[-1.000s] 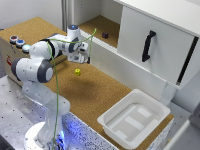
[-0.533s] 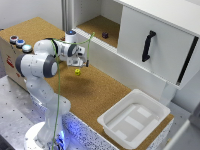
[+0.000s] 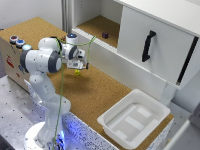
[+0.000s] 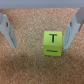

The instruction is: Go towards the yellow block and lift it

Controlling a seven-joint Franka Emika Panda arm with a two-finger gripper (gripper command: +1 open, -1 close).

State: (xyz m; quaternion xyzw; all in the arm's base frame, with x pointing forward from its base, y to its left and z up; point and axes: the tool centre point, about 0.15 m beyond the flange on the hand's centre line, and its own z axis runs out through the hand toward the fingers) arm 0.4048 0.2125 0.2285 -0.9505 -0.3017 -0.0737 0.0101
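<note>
Where the wrist view looks straight down between the fingers, we see the yellow block (image 4: 52,43) as a bright yellow-green cube with a dark letter T printed on its upper face and a short dash on the side face below it, its edges slightly rounded and a soft shadow along its lower side. It sits on the cork, and the two grey fingertips (image 4: 7,30) stand spread wide on either side of it, neither one touching it, so we read the gripper (image 3: 80,65) as released and empty. In the exterior view the block (image 3: 77,72) is a tiny yellow speck just beneath the gripper, lying on the cork-topped bench (image 3: 95,97) well in from its edges and close to the low white wall (image 3: 120,62) of the raised shelf. We note the cork's speckled tan grain covering the whole bench. Nearer the camera stands the white arm (image 3: 42,62) on its base, with a green cable (image 3: 62,95) hanging down along it, and a perforated metal plate (image 3: 12,115) lies beside the base. Toward the bench's corner at the exterior view's right rests a white plastic tray (image 3: 156,108). Further back, on the raised cork shelf, sits a small dark purple block (image 3: 105,35), well apart from the yellow one, and beside that shelf a white cabinet door (image 3: 160,40) carries a black handle (image 3: 147,45).
</note>
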